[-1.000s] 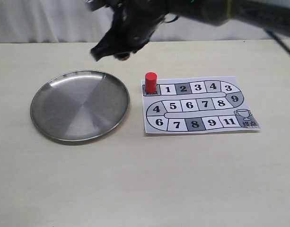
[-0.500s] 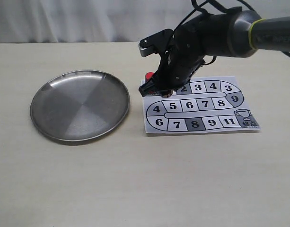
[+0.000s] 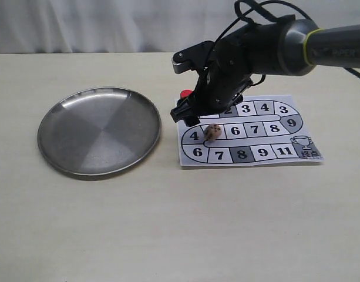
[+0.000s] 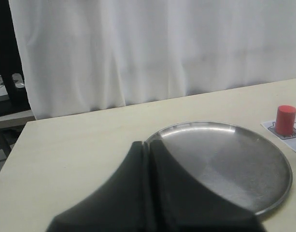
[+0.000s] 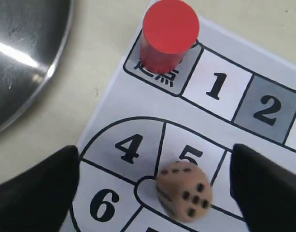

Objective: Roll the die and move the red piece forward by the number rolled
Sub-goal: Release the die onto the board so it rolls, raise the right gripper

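The die (image 3: 212,131) (image 5: 184,191) is over the board (image 3: 262,128) (image 5: 215,87), near the square marked 5 in the middle row, close to the 4. In the right wrist view it looks tilted, with a corner toward the camera. One side shows five black pips. We cannot tell which face is up, or if the die rests flat on the paper.

The red piece (image 3: 184,94) (image 4: 286,119) (image 5: 169,34) stands upright on the grey start square, just before the square marked 1. In the exterior view the arm hides most of it, and only its top shows.

The right gripper (image 3: 198,114) (image 5: 152,188) hangs low over the left part of the board. Its jaws are wide apart and grip nothing. In the wrist view the die sits in the gap between the two dark fingers (image 5: 36,188) and touches neither of them.

The board is a printed sheet and lies flat on the table (image 3: 168,223). Just beside its left edge is a round metal plate (image 3: 99,132) (image 4: 225,159) (image 5: 22,48), with nothing in it.

The left gripper (image 4: 147,145) does not appear in the exterior view. In its own wrist view the two fingers are pressed together with no gap, and we see nothing between them. It points nearly level, out over the table toward the curtain. A white curtain (image 4: 138,48) hangs behind the table.
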Controlling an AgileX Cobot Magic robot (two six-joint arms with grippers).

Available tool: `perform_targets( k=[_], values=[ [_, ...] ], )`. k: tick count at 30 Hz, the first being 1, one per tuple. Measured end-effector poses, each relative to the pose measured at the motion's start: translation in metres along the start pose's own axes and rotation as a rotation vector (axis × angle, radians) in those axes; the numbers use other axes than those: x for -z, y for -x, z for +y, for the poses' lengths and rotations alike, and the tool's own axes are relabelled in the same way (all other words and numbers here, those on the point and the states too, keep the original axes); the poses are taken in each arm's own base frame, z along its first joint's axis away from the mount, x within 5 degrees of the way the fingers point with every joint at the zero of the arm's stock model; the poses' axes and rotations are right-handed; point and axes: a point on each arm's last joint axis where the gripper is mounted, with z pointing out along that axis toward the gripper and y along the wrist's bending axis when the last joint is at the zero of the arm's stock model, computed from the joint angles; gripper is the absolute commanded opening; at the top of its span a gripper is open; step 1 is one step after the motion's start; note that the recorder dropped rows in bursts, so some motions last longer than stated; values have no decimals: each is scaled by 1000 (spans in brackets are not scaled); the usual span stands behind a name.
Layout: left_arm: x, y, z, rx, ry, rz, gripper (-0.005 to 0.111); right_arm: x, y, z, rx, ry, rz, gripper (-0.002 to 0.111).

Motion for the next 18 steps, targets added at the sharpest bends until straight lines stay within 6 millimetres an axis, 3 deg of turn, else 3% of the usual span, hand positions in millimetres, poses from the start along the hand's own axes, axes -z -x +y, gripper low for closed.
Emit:
perform_targets(
  k=[13, 18],
  values=[
    [0, 0, 0, 0, 0, 0, 0, 1, 3, 0, -5, 5, -31, 89],
    [0, 0, 0, 0, 0, 0, 0, 26, 11, -3, -4, -2, -92, 89]
  ],
)
